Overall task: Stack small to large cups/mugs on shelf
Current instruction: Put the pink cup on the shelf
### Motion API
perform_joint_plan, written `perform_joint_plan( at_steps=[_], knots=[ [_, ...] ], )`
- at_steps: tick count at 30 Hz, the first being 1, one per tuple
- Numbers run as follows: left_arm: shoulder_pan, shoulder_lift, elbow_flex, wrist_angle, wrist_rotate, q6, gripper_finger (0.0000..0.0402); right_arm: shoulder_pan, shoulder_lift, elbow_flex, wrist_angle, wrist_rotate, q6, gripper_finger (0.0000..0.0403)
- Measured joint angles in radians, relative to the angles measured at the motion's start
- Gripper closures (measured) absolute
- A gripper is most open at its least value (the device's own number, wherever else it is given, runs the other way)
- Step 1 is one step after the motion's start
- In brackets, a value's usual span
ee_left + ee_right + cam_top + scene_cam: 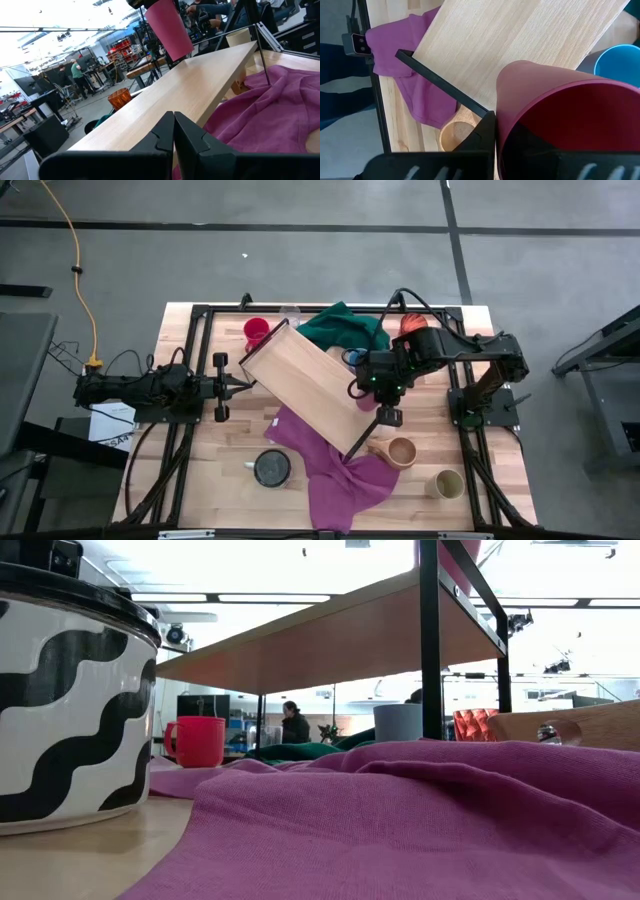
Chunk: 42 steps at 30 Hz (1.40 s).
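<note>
The shelf lies slantwise across the middle of the bench, and I take it as my landmark for all the rest. The right pincer is clamped on the magenta cup, one dark finger pressed against the cup's outer wall, and it holds the cup standing on the board of the shelf, near the shelf's right long edge. From the left wrist view the cup's bottom is down on the wood. So the step in hand, as I judge it, is to set this cup in its place on the shelf; the board looks otherwise bare, so this may be the first cup to be set there. The left pincer waits at the left end of the shelf with its fingers together and empty. Other cups are around the shelf: the red mug at its far left corner, the blue cup just beside its right edge, the tan mug near its near end, the olive-beige cup farther out on that side, and the black cup to the near left, beside the purple cloth that runs under the shelf's near end. The next move, I think, calls for opening the fingers to let go of the cup.
</note>
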<state>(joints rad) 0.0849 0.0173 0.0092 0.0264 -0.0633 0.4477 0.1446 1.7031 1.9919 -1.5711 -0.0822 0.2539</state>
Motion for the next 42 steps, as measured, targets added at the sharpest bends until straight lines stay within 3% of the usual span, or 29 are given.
perform_joint_plan(
  at_steps=[11,21,42],
  knots=[
    [0.000,0.000,0.000,0.000,0.000,0.000,0.0401,-0.008,0.000,0.000,0.000,-0.024,-0.004,0.0400],
    [0.000,0.000,0.000,0.000,0.000,0.000,0.0401,-0.007,0.012,0.000,0.001,-0.024,-0.008,0.0351],
    [0.000,0.000,0.000,0.000,0.000,0.000,0.0401,0.002,0.012,0.000,0.000,-0.023,-0.008,0.0352]
  ],
)
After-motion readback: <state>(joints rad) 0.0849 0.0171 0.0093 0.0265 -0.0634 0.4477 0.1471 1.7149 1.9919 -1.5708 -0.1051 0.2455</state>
